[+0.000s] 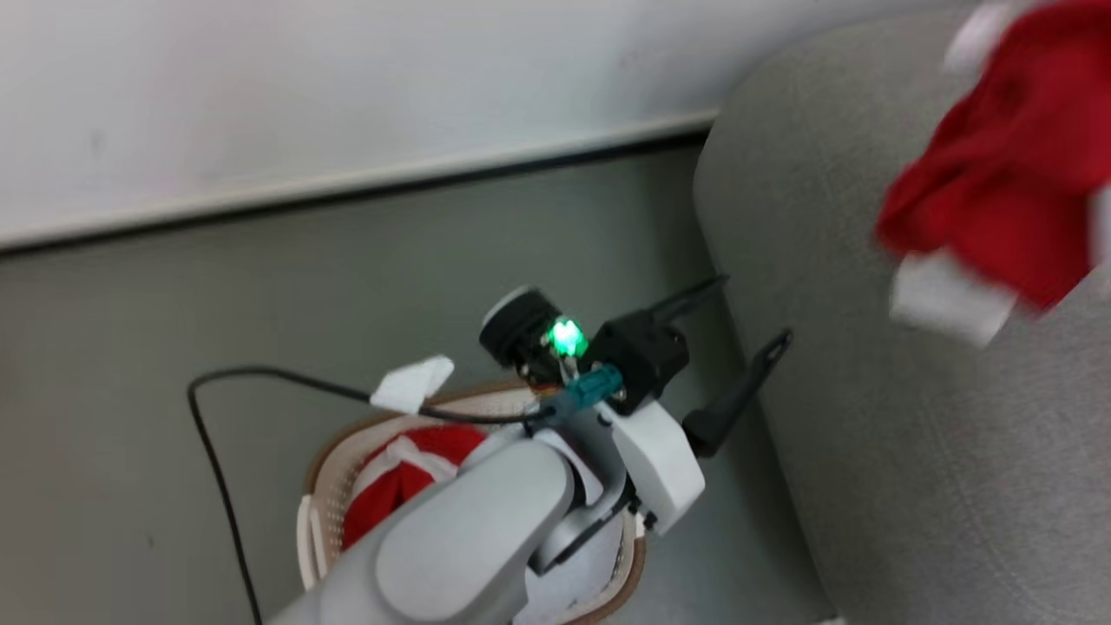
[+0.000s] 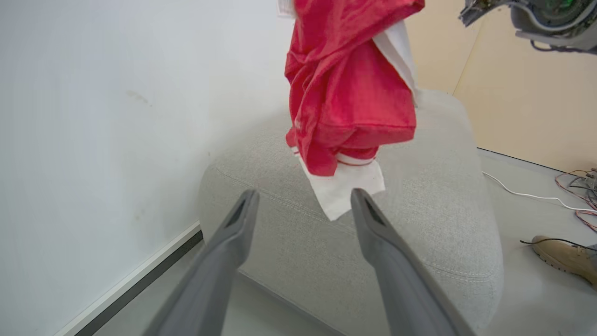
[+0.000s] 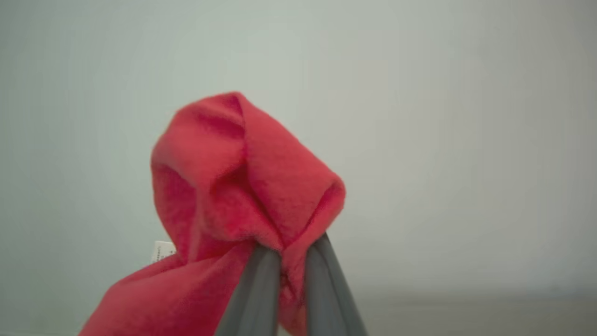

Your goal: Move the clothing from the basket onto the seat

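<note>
1. Right pincer [image 3: 294, 245]: closed on a fold of the clothing [image 3: 233, 186]. A small white label [image 3: 162, 251] shows at the left edge of the fabric in the right wrist view.
2. Clothing [image 1: 998, 174]: hangs in the air above the seat [image 1: 911, 451], clear of the basket [image 1: 328, 521]. In the left wrist view the clothing [image 2: 350, 93] hangs bunched, with its white trim lowest. Whether the trim touches the seat [image 2: 419, 210] cannot be told.
3. Left pincer [image 1: 753, 308]: open and empty, fingers spread and pointing toward the seat edge. The arm is above the basket.
4. Left pincer [image 2: 304, 193], wrist view: the hanging clothing lies ahead, between the finger lines.
5. Basket: stands on the floor beside the seat and holds more red fabric [image 1: 408, 477] with white trim.
6. Floor: a shoe [image 2: 562, 254] and cables [image 2: 527, 193] lie beyond the seat.
</note>
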Available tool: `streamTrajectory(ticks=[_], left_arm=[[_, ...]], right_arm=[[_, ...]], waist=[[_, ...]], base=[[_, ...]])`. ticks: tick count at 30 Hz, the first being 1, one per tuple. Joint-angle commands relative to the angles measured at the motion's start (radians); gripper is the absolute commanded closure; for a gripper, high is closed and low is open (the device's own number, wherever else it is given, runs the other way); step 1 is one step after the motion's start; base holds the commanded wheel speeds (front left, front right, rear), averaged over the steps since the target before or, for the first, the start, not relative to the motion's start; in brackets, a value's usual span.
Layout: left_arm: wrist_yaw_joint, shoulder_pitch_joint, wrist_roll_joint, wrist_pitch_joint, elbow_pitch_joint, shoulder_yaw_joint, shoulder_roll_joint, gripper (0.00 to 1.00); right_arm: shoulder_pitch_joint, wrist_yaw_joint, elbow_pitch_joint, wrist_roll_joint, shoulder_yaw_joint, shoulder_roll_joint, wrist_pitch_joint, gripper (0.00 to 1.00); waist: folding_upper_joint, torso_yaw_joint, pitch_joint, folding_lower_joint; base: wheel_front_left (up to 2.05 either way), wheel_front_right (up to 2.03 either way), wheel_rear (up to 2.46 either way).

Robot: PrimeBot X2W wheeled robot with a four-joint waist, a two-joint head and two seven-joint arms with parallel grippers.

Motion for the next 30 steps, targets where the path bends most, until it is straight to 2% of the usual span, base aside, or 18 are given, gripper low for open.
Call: streamTrajectory(ticks=[1,8,11,14,22,23,24,25,26,30], left_arm=[[-0.004,-0.023,0.014,-0.005,0.004,0.003,0.007,0.0],[-0.021,-0.152,0.044,-0.006,0.01,0.017,0.005,0.0],[-0.024,-0.184,0.051,-0.015,0.006,0.02,-0.002,0.0],[-0.023,-0.2,0.048,-0.022,0.005,0.017,-0.01,0.0],[-0.014,-0.166,0.037,-0.037,0.026,0.002,-0.006,0.0],[-0.014,-0.159,0.034,-0.04,0.029,0.001,-0.003,0.0],[-0.012,-0.151,0.03,-0.043,0.036,0.003,0.0,0.0],[-0.012,-0.142,0.022,-0.047,0.04,0.003,0.002,0.0],[-0.012,-0.13,0.013,-0.051,0.046,0.005,0.005,0.0],[-0.006,-0.089,-0.008,-0.071,0.068,0.015,0.023,0.0]], right_arm=[[-0.031,-0.002,0.016,-0.009,-0.032,-0.007,0.005,1.0],[-0.3,-0.002,0.184,-0.108,-0.259,-0.089,0.08,1.0],[-0.379,-0.002,0.282,-0.173,-0.317,-0.1,0.089,1.0],[-0.411,-0.002,0.396,-0.261,-0.349,-0.098,0.079,1.0],[-0.342,-0.002,0.697,-0.429,-0.419,-0.014,-0.011,1.0],[-0.334,-0.002,0.726,-0.443,-0.43,-0.004,-0.02,0.96],[-0.324,-0.002,0.753,-0.459,-0.439,0.009,-0.027,0.86],[-0.312,-0.002,0.768,-0.471,-0.441,0.023,-0.033,0.07],[-0.296,-0.002,0.783,-0.474,-0.444,0.039,-0.039,0.0],[-0.219,-0.002,0.774,-0.497,-0.436,0.061,-0.052,0.0]], waist=[[0.0,0.06,0.124,-0.0003],[0.0,0.117,0.274,-0.0003],[0.0,0.139,0.318,-0.0003],[0.0,0.158,0.345,-0.0003],[0.0,0.183,0.344,-0.0003],[0.0,0.182,0.337,-0.0003],[0.0,0.181,0.328,-0.0003],[0.0,0.179,0.317,-0.0003],[0.0,0.176,0.302,-0.0003],[0.0,0.163,0.231,-0.0003]], base=[[0.0,0.0,0.0],[0.0,0.0,0.0],[0.0,0.0,0.0],[0.0,0.0,0.0],[0.0,0.0,0.0],[0.0,0.0,0.0],[0.0,0.0,0.0],[0.0,0.0,0.0],[0.0,0.0,0.0],[0.0,0.0,0.0]])
